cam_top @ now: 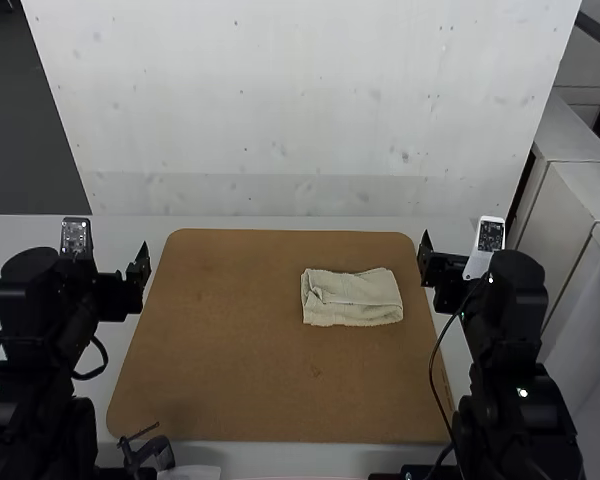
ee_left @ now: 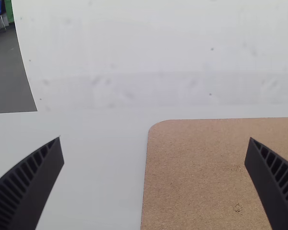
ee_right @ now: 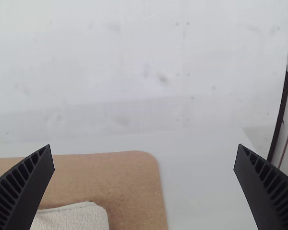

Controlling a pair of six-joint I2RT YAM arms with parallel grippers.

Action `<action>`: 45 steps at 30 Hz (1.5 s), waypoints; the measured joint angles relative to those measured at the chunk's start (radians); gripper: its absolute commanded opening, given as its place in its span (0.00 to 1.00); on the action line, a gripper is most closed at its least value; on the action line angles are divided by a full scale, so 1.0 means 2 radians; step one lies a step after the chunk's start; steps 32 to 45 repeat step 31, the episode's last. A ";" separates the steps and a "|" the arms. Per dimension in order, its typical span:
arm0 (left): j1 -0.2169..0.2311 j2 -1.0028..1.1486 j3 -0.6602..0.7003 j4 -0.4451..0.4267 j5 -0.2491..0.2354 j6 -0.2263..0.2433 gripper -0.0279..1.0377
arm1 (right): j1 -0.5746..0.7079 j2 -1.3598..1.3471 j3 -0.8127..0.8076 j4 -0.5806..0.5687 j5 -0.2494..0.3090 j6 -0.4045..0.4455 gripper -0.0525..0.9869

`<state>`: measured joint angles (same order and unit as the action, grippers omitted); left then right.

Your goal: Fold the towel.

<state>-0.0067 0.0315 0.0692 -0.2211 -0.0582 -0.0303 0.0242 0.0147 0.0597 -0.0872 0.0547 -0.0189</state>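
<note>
The pale towel (cam_top: 352, 300) lies folded into a small, layered rectangle right of the board's centre, its top layer slightly wrinkled. My left gripper (cam_top: 133, 284) is beyond the board's left edge, well away from the towel. On the other side, my right gripper (cam_top: 440, 274) is by the board's right edge, a short way right of the towel and apart from it. In the left wrist view the left gripper (ee_left: 154, 141) has its fingers wide apart, holding nothing. The right wrist view has the right gripper (ee_right: 144, 148) open too, with part of the towel (ee_right: 74, 218) low in view.
A brown board (cam_top: 230, 380) with rounded corners lies on the light table (cam_top: 25, 232). A white panel (cam_top: 300, 110) stands behind the table. Pale cabinets (cam_top: 570, 200) are at the right, and a dark clamp-like object (cam_top: 148, 454) is by the board's near left corner.
</note>
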 measured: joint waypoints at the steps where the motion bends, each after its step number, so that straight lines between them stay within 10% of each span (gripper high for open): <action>1: 0.000 0.000 -0.002 0.001 0.000 0.000 0.94 | 0.000 0.000 0.000 0.000 -0.002 0.000 0.98; 45: 0.001 0.000 -0.002 0.005 0.001 0.004 0.95 | 0.000 0.000 0.000 0.004 -0.024 0.004 0.98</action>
